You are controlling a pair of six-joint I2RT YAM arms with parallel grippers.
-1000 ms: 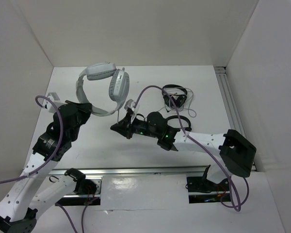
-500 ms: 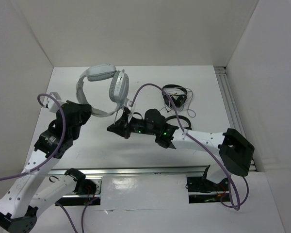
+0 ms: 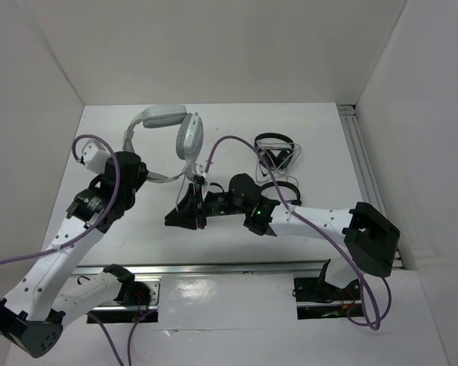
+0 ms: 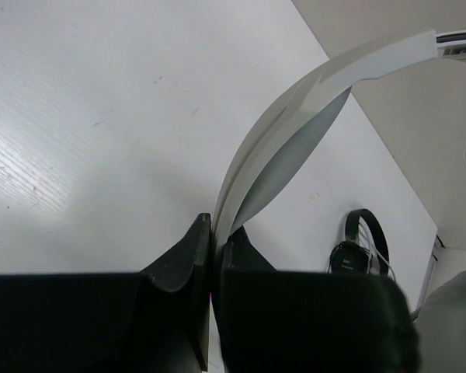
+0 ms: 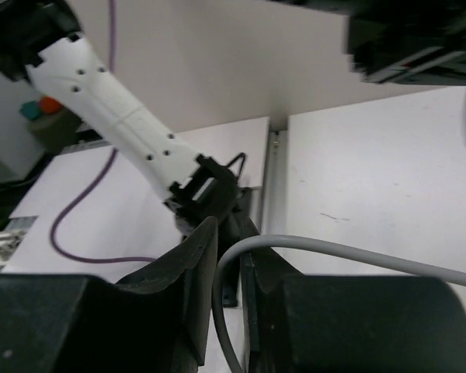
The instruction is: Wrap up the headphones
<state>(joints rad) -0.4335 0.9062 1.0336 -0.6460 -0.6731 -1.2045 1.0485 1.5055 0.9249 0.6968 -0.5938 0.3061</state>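
The light grey headphones (image 3: 162,116) hang above the back left of the table, one earcup (image 3: 189,137) facing right. My left gripper (image 3: 146,177) is shut on the middle of their wide headband (image 4: 295,132), which rises out of the jaws in the left wrist view (image 4: 216,233). My right gripper (image 3: 172,219) hovers below the earcup. In the right wrist view the thin grey cable (image 5: 311,245) bends down between its fingers (image 5: 229,241), which stand slightly apart with a gap beside the cable.
Two small black headphones lie right of centre, one (image 3: 275,152) behind the other (image 3: 278,191), with thin wires around them. A metal rail (image 3: 362,168) runs along the table's right edge. White walls enclose the table. The left arm (image 5: 116,109) shows beyond my right fingers.
The left gripper has stayed roughly in place with the headphones. The right gripper has moved left and nearer, and its jaws have loosened from the cable.
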